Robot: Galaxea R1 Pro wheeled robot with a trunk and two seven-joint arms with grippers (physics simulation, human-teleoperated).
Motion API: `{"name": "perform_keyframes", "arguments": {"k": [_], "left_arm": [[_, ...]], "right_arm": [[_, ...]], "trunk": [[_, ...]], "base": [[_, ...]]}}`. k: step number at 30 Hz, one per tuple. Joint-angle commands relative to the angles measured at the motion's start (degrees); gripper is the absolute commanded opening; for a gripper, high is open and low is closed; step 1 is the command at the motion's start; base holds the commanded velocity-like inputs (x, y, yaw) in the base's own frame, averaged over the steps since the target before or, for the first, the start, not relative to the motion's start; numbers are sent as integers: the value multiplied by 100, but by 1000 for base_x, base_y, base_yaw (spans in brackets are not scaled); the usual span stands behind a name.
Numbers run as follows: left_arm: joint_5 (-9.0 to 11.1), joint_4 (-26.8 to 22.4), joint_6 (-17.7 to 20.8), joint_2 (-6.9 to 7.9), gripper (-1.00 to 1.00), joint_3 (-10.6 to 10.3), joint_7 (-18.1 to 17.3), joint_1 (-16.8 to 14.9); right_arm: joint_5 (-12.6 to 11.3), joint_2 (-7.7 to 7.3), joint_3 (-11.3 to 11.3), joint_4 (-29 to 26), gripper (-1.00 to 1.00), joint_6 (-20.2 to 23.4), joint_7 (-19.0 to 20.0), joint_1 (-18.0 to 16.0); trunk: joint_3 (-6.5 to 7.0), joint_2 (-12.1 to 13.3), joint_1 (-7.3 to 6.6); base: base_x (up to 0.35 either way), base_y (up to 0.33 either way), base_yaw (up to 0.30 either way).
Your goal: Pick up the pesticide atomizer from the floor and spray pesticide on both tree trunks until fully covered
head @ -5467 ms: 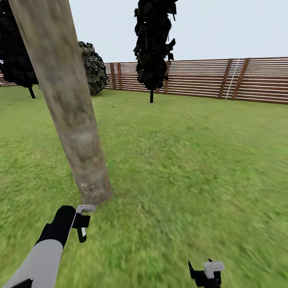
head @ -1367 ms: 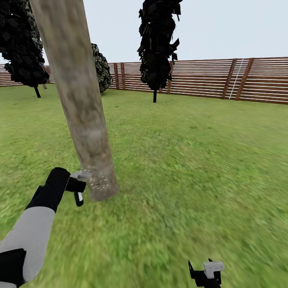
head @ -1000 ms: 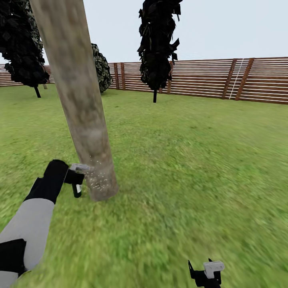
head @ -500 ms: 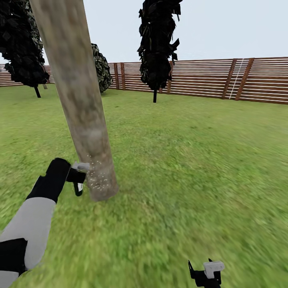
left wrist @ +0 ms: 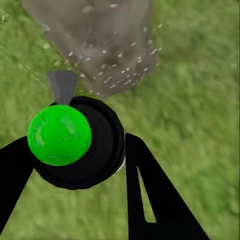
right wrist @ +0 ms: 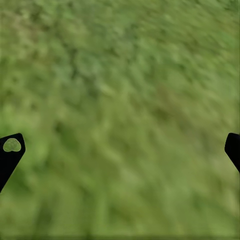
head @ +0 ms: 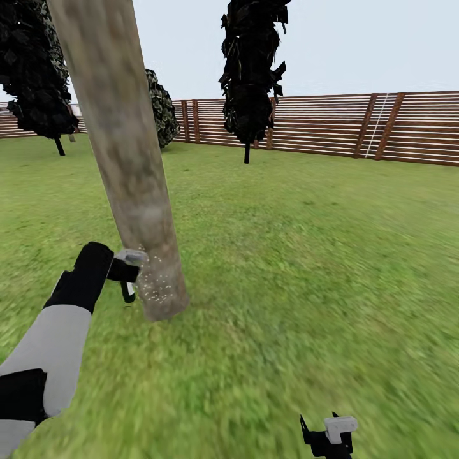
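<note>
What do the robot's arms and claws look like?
The left arm is pale grey with a black band near the bottom and a black wrist. The left gripper has flat black fingers, one with a long slot. The right gripper is black with a pale grey block.

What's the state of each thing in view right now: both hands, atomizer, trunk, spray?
left hand: shut on the pesticide atomizer, held beside the trunk base
right hand: open, empty, over grass
pesticide atomizer: gripped, nozzle aimed at the trunk
tree trunk: leaning, whitish specks on its lowest part, bare bark above
pesticide: specks at the trunk base
</note>
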Motion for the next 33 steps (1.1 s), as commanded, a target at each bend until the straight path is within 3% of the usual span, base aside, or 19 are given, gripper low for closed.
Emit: {"name": "perform_keyframes", "arguments": {"k": [1, 3, 5, 6, 8, 9, 10, 13, 16, 18, 26, 33], "left_arm": [[12, 25, 3, 46, -100, 0, 0, -20], [15, 74, 2, 360, -100, 6, -2, -36], [18, 83, 2, 588, -100, 15, -7, -38], [19, 83, 2, 617, -100, 16, -11, -39], [19, 77, 4, 598, -100, 12, -16, -39], [23, 43, 8, 507, -100, 8, -17, -42], [19, 1, 11, 170, -100, -114, -18, -208], [16, 4, 11, 224, -100, -152, -18, -230], [22, 38, 11, 518, -100, -146, -18, -199], [22, 50, 8, 575, -100, -136, -18, -165], [19, 65, 0, 579, -100, -172, -18, -80], [54, 78, -6, 471, -100, -142, -12, 504]], "right_arm": [[0, 0, 0, 0, 100, 0, 0, 0], [0, 0, 0, 0, 100, 0, 0, 0], [0, 0, 0, 0, 100, 0, 0, 0], [0, 0, 0, 0, 100, 0, 0, 0], [0, 0, 0, 0, 100, 0, 0, 0], [0, 0, 0, 0, 100, 0, 0, 0], [0, 0, 0, 0, 100, 0, 0, 0], [0, 0, 0, 0, 100, 0, 0, 0], [0, 0, 0, 0, 100, 0, 0, 0], [0, 0, 0, 0, 100, 0, 0, 0], [2, 0, 0, 0, 100, 0, 0, 0], [9, 0, 0, -2, 100, 7, 7, 0]], "trunk": [[0, 0, 0], [0, 0, 0], [0, 0, 0], [0, 0, 0], [0, 0, 0], [0, 0, 0], [0, 0, 0], [0, 0, 0], [0, 0, 0], [0, 0, 0], [0, 0, 0], [0, 0, 0]], "base": [[0, 0, 0], [0, 0, 0], [0, 0, 0], [0, 0, 0], [0, 0, 0], [0, 0, 0], [0, 0, 0], [0, 0, 0], [0, 0, 0], [0, 0, 0], [0, 0, 0], [0, 0, 0]]}}
